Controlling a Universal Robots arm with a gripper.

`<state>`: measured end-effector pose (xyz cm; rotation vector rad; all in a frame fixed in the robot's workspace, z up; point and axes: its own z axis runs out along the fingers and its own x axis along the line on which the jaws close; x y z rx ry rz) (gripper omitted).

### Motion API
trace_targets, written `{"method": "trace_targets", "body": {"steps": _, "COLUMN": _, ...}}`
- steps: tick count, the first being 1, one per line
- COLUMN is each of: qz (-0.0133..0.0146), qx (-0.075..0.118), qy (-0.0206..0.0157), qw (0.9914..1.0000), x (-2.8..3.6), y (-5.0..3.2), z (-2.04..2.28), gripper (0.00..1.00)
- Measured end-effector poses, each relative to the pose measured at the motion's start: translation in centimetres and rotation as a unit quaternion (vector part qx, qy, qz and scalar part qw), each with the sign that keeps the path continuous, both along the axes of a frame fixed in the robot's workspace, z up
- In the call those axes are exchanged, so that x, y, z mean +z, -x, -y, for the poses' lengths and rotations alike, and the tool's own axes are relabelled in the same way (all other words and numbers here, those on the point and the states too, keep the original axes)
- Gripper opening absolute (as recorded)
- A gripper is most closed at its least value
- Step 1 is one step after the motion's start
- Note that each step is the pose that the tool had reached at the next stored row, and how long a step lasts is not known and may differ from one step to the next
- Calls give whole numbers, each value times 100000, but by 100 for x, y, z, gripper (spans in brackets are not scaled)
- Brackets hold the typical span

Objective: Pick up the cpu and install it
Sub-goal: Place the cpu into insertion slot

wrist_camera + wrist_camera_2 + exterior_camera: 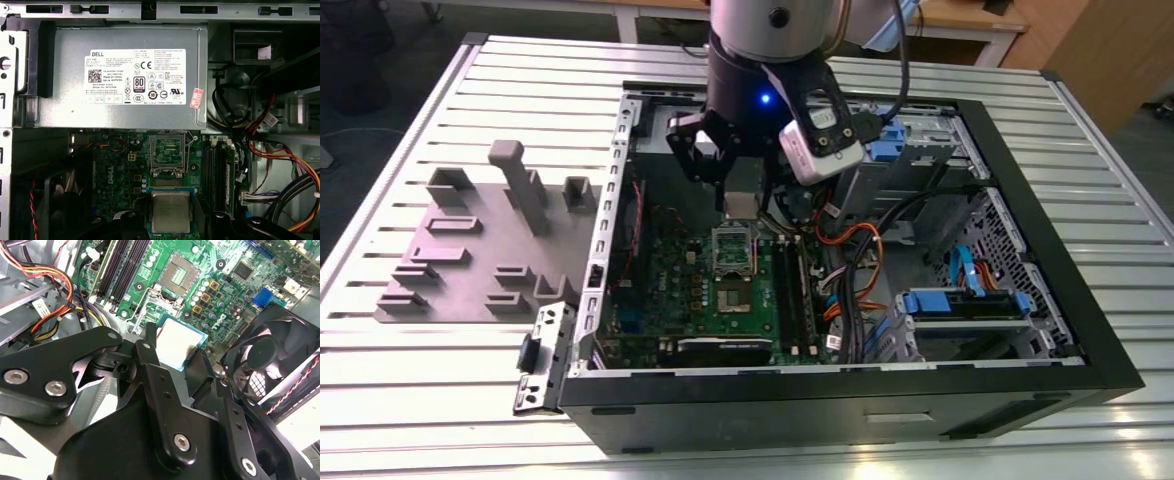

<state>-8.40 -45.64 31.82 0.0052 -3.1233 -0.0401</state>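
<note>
The cpu [171,211], a small square chip with a silvery top and a pale rim, hangs above the green motherboard [120,165] inside the open computer case [1067,300]. My gripper [176,351] is shut on it, with black fingers [148,352] against its two opposite edges. In the exterior view the gripper [742,207] hovers over the case, just behind the open socket [734,250]. The first wrist view shows the socket [167,152] with its metal frame, a short way beyond the cpu. The socket [179,271] also appears in the second wrist view, past the chip [172,340].
A big grey power supply box [125,75] with a white label fills the case's far end. Memory slots [217,170], bundled coloured cables [280,150] and a black fan [270,357] flank the socket. A grey fixture plate [480,250] lies on the slatted table at the exterior view's left.
</note>
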Motion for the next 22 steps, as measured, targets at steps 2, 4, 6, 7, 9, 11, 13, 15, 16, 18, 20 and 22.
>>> {"method": "trace_targets", "body": {"steps": 2, "qz": -4, "qx": 1, "qy": 8, "qw": 100000, "x": -17, "y": 0, "z": 2, "gripper": 47}}
{"method": "trace_targets", "body": {"steps": 4, "qz": -5, "qx": 14, "qy": 7, "qw": 100000, "x": -39, "y": -1, "z": 9, "gripper": 47}}
{"method": "trace_targets", "body": {"steps": 6, "qz": -2, "qx": 65, "qy": 18, "qw": 100000, "x": -59, "y": 0, "z": 30, "gripper": 47}}
{"method": "trace_targets", "body": {"steps": 7, "qz": 7, "qx": 91, "qy": -1, "qw": 100000, "x": -70, "y": 0, "z": 36, "gripper": 47}}
{"method": "trace_targets", "body": {"steps": 9, "qz": -4, "qx": 90, "qy": 10, "qw": 100000, "x": -81, "y": 0, "z": 42, "gripper": 47}}
{"method": "trace_targets", "body": {"steps": 11, "qz": 91, "qx": 97, "qy": 6, "qw": 100000, "x": -83, "y": 0, "z": 42, "gripper": 47}}
{"method": "trace_targets", "body": {"steps": 13, "qz": 132, "qx": 96, "qy": 9, "qw": 100000, "x": -106, "y": 0, "z": 42, "gripper": 47}}
{"method": "trace_targets", "body": {"steps": 15, "qz": 134, "qx": 97, "qy": 5, "qw": 100000, "x": -110, "y": 0, "z": 42, "gripper": 47}}
{"method": "trace_targets", "body": {"steps": 16, "qz": 135, "qx": 94, "qy": 4, "qw": 100000, "x": -112, "y": 0, "z": 43, "gripper": 47}}
{"method": "trace_targets", "body": {"steps": 18, "qz": 140, "qx": 91, "qy": -4, "qw": 100000, "x": -121, "y": 0, "z": 43, "gripper": 47}}
{"method": "trace_targets", "body": {"steps": 20, "qz": 134, "qx": 94, "qy": 2, "qw": 100000, "x": -132, "y": 0, "z": 44, "gripper": 47}}
{"method": "trace_targets", "body": {"steps": 22, "qz": 136, "qx": 97, "qy": 6, "qw": 100000, "x": -145, "y": 0, "z": 44, "gripper": 47}}
